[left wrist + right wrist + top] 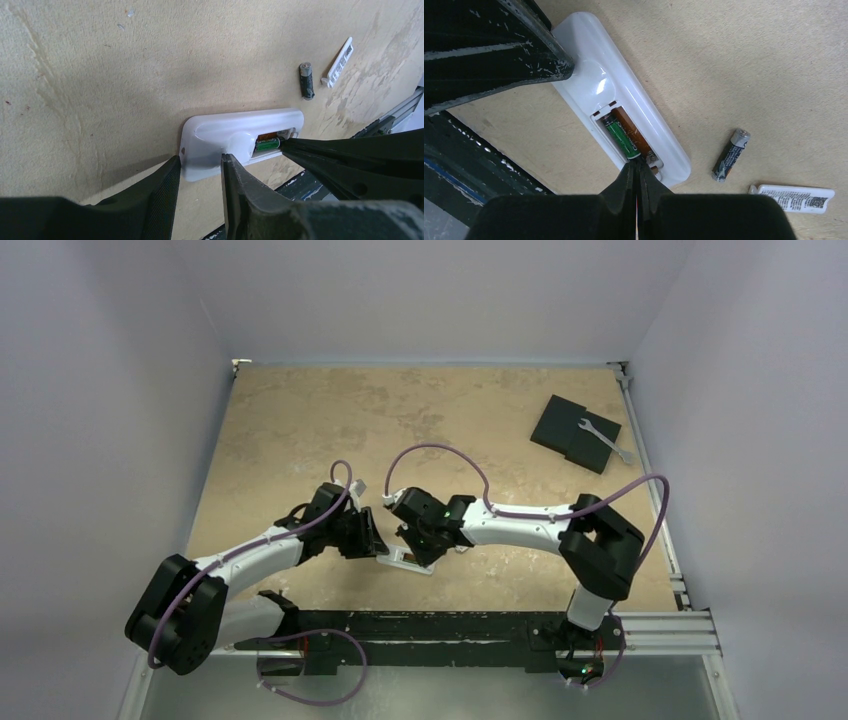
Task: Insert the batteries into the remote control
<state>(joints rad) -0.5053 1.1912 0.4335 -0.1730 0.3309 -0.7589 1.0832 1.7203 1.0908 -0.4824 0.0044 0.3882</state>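
Right wrist view: the remote control (624, 85) lies face down with its bay open and a green battery (621, 137) in it. The right gripper (636, 167), pinched fully together and holding nothing, noses against that cell's end. The left gripper (200, 160) clamps the remote's opposite end. A loose battery (730, 155) lies just beside the remote (probably light, hard, slick and ready to roll), best pinched mid-barrel.

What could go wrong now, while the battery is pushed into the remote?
The right gripper, jaws shut, pushes the green battery at its end; the tip may slip off.
The left gripper holds just one end of the remote control, so it may pivot.
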